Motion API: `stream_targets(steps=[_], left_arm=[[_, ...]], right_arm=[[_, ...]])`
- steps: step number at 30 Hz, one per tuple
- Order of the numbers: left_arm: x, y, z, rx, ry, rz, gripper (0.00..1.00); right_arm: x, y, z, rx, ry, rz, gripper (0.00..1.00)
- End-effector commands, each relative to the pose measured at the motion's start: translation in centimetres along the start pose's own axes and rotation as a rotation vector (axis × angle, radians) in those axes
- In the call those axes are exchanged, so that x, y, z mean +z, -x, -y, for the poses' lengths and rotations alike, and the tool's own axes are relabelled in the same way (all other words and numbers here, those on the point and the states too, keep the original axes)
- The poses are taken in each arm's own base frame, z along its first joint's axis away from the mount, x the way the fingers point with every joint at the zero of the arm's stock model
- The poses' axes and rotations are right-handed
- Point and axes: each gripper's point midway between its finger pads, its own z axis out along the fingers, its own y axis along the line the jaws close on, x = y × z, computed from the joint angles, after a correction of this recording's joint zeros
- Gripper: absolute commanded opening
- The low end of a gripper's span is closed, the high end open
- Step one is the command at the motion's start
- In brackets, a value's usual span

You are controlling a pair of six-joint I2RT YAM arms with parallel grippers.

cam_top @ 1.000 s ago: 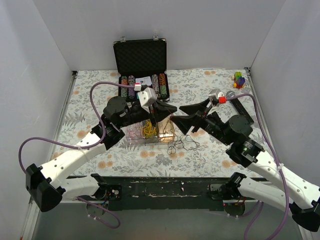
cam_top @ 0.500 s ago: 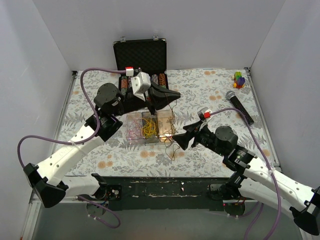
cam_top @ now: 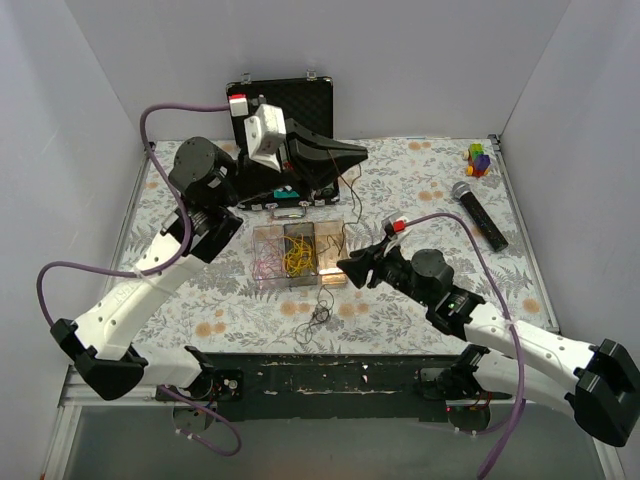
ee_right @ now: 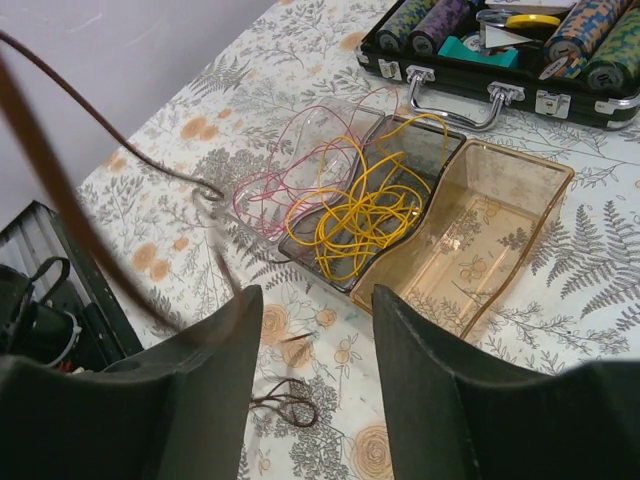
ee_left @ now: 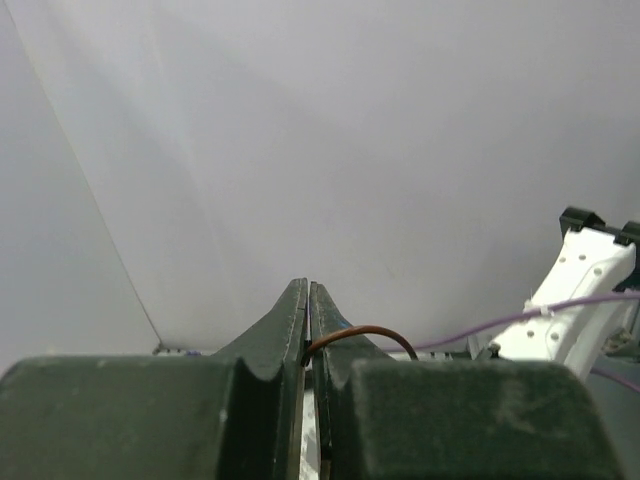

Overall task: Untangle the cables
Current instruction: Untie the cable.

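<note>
My left gripper point(cam_top: 354, 152) is raised high in front of the case and is shut on one dark brown cable point(ee_left: 370, 332), which arcs out from between its fingers point(ee_left: 296, 318). That strand point(cam_top: 356, 205) hangs down towards the trays. My right gripper point(cam_top: 346, 267) hovers low by the amber tray point(cam_top: 334, 256), open, with only the table and brown cable lying on it showing between its fingers point(ee_right: 212, 345). Yellow cables point(ee_right: 365, 215) fill the middle tray and pink cables point(ee_right: 290, 170) the left one. A small brown cable clump point(ee_right: 288, 402) lies on the cloth below my right gripper point(ee_right: 315, 305). A blurred brown strand point(ee_right: 60, 205) crosses the left of that view.
An open black case of poker chips point(cam_top: 285, 120) stands at the back. A microphone point(cam_top: 480, 213) and a colourful toy point(cam_top: 479, 158) lie at the far right. The three joined clear trays point(cam_top: 262, 272) sit mid-table on the floral cloth.
My left arm rose and drew back with the brown cable, pulling it up. My right gripper dropped down by the amber tray. The brown clump shifted towards the front edge.
</note>
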Motion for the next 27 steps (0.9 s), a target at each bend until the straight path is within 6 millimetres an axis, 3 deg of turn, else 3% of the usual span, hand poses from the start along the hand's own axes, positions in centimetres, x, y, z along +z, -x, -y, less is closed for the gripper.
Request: stream_targets(steps=[1,5,9,13,18,21,27], left_arm=[[0.1,4.8,0.3,0.048,0.0,0.08,0.0],[0.3,7.0,-0.1,0.116,0.021,0.114,0.0],[0.2,8.5,-1.6,0.218,0.1,0.155,0.0],[-0.2,10.0,-3.9,0.317,0.223,0.216,0.0],[0.2,10.7,-5.2,0.395,0.268,0.238,0.0],[0.5,12.8,-5.4,0.429,0.281,0.294,0.0],[0.2,16.6,-7.5,0.507,0.414,0.421,0.0]], right_arm=[[0.9,2.1,-0.3,0.021,0.003,0.101,0.53],[1.0,0.7,-1.5,0.045,0.078,0.056,0.54],[0.5,-0.4,0.3,0.054,-0.014,0.022,0.6],[-1.4,0.5,2.1,0.04,-0.12,0.077,0.6],[-2.8,0.2,2.0,0.027,-0.108,0.069,0.6],[-3.1,0.5,1.7,0.043,-0.105,0.077,0.59],[-3.5,3.3,2.0,0.053,-0.16,0.138,0.59]])
